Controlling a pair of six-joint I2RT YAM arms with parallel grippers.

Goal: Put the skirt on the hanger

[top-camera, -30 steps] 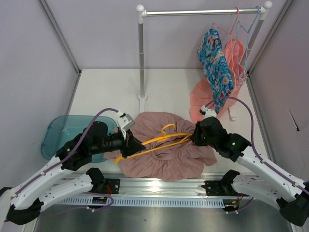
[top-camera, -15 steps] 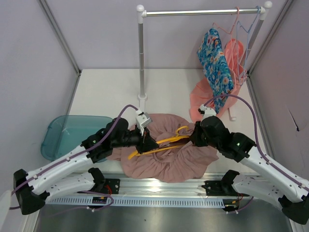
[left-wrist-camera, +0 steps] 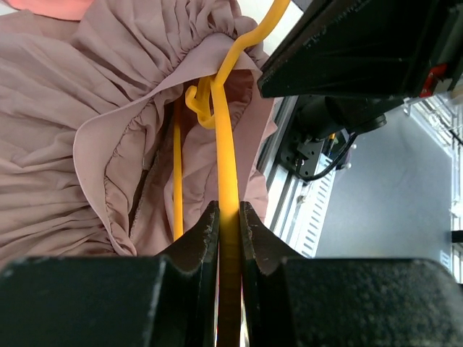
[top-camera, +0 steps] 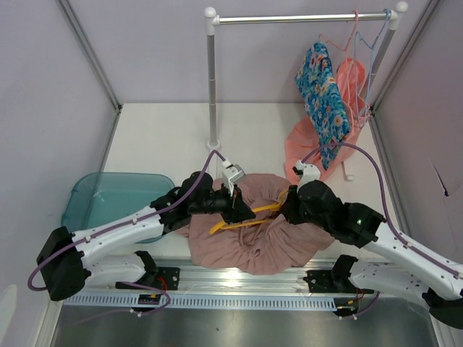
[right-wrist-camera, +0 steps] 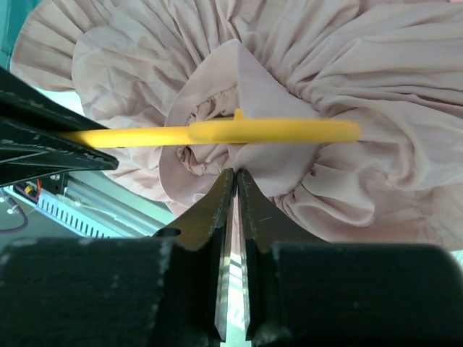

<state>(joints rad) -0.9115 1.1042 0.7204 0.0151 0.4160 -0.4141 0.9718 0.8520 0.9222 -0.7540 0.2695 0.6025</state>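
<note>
Left wrist view shows your left claw (left-wrist-camera: 228, 217) pinching the bar of the yellow hanger (left-wrist-camera: 225, 144), its fingers pressed against either side of it. The hanger's hook and a second bar sit at the gathered waistband of the mauve skirt (left-wrist-camera: 72, 130). In the right wrist view your right claw (right-wrist-camera: 236, 173) has its fingers pressed almost together, with only a thin slit between them, and the tips sit at a fold of the waistband just beneath the yellow bar. You cannot tell from here whether any cloth is caught. From the top external view, the skirt lies bunched on the desk (top-camera: 166, 137), on the near side of the clothes rack post (top-camera: 211, 87) and slightly right of it, with both claws meeting over it. The task looks partway along: the hanger is in hand and is lying across the waist opening, but the waistband does not look seated on it. You have yet to work the waistband on and lift the skirt clear.
</note>
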